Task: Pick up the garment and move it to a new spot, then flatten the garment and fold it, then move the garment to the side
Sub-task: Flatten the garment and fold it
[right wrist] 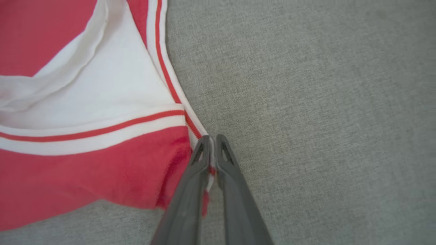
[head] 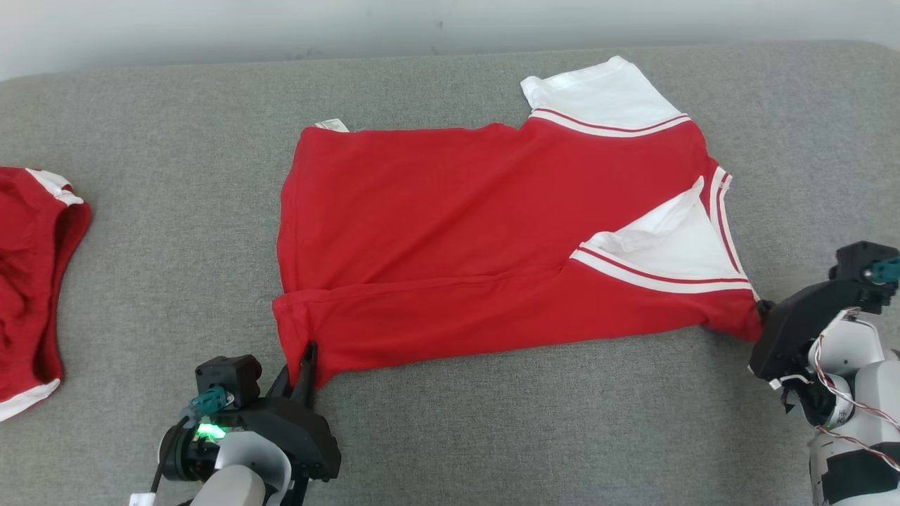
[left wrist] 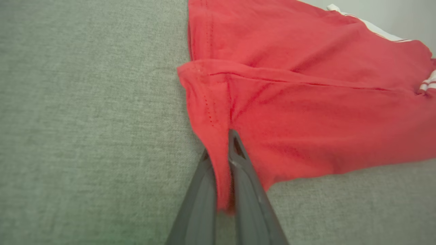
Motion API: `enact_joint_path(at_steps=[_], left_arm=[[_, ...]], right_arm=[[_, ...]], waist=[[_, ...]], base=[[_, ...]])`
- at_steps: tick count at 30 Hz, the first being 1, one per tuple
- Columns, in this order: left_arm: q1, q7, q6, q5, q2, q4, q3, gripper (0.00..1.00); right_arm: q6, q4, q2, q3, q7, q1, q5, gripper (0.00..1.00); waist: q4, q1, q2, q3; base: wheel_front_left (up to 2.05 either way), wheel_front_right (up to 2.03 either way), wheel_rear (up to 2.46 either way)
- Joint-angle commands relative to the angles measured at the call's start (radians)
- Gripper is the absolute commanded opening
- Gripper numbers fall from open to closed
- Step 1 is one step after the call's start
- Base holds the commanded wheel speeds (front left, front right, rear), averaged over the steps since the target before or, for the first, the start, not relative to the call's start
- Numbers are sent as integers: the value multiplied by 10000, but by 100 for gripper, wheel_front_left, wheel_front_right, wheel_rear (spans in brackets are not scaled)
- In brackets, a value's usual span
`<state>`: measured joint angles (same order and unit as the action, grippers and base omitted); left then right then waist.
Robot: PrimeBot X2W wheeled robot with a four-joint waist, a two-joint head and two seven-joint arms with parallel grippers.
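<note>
Closest to the lens in the head view, the left gripper (head: 307,360) sits at the lower left, its fingers pinched on the near left corner of the garment (head: 457,232). This is a red shirt with white, red-striped trim, lying spread across the middle of the grey fabric surface (head: 155,183). At the lower right, the right gripper (head: 763,310) is clenched on the garment's near right corner, beside the white-banded edge. A small label (head: 332,125) pokes out at the garment's far left corner, and a second red garment (head: 28,281) lies well apart at the left edge. In the left wrist view, the two dark fingers are closed on a narrow fold of red hem that runs down between them, with the rest of the cloth lying up and to the right. In the right wrist view, the fingers meet on the striped white edge where it joins the red panel, and a sliver of cloth shows between them.
</note>
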<state>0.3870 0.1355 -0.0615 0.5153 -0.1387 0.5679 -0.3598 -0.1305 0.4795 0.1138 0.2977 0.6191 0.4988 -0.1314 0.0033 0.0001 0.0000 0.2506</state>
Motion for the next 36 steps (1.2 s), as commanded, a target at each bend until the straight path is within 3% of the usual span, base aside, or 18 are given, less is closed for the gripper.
enact_joint_path(at_steps=[1,2,3,4,14,23,34,35,36], left_arm=[[-236,-40,-16,77,-69,121,-35,0],[-229,10,-33,60,-68,90,-38,3],[-203,119,-66,27,-65,35,-30,90],[-149,270,-73,23,-53,-51,-5,100],[-230,501,-152,10,-145,-291,-19,100],[-400,284,-312,67,-187,-445,-121,100],[-325,-120,-372,147,-140,-383,-333,100],[-321,-177,-357,156,-141,-352,-351,67],[-319,-228,-335,170,-137,-322,-368,17]], right_arm=[[-4,-24,-22,119,-191,-19,59,100],[-4,-36,-56,170,-339,38,95,100],[-4,-31,-81,233,-468,84,118,100],[-4,-32,-134,341,-706,151,187,100],[-4,-148,-251,294,-1202,251,11,100],[-4,-45,-171,-236,-680,-61,-328,100],[9,1135,37,-174,-238,73,378,100],[9,1250,-3,-215,-143,62,374,100],[9,1341,-36,-243,-78,64,356,83]], waist=[[1,-1,0,-5],[2,-1,0,-11],[1,-1,0,-20],[-1,-1,0,-52],[-1,-1,0,-267],[34,-1,0,-176],[226,-1,0,77],[238,-1,0,90],[245,-1,0,105]], base=[[0,0,0],[0,0,0],[0,0,0],[0,0,0],[0,0,0],[0,0,0],[0,0,0],[0,0,0],[0,0,0]])
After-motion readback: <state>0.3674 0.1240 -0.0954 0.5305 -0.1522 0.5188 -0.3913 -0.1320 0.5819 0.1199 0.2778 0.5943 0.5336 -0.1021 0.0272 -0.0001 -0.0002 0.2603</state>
